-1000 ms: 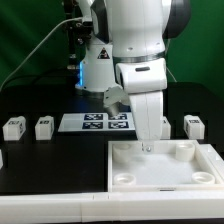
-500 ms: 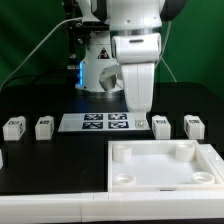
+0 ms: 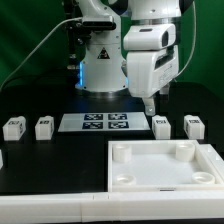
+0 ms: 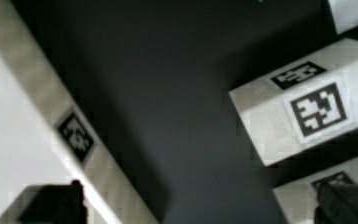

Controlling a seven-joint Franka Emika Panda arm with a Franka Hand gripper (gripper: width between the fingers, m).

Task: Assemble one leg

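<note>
The gripper (image 3: 150, 104) is held just above one leg (image 3: 161, 125); the fingers are open. No leg is fitted into the tray (image 3: 113, 150) yet.

Four legs are sitting on the desk (image 3: 60, 160) in the exterior view: one leg (image 3: 13, 127) and a second leg (image 3: 44, 127) at the middle left, a third leg (image 3: 161, 124) and a fourth leg (image 3: 194, 125) at the middle right. One tray (image 3: 150, 146) is lying at the lower right. One marker board (image 3: 95, 122) is lying at the centre, carrying four tags. One arm (image 3: 150, 50) is hanging at the top. Two white slivers are peeking in, one at each side edge; their kind cannot be told.
</note>
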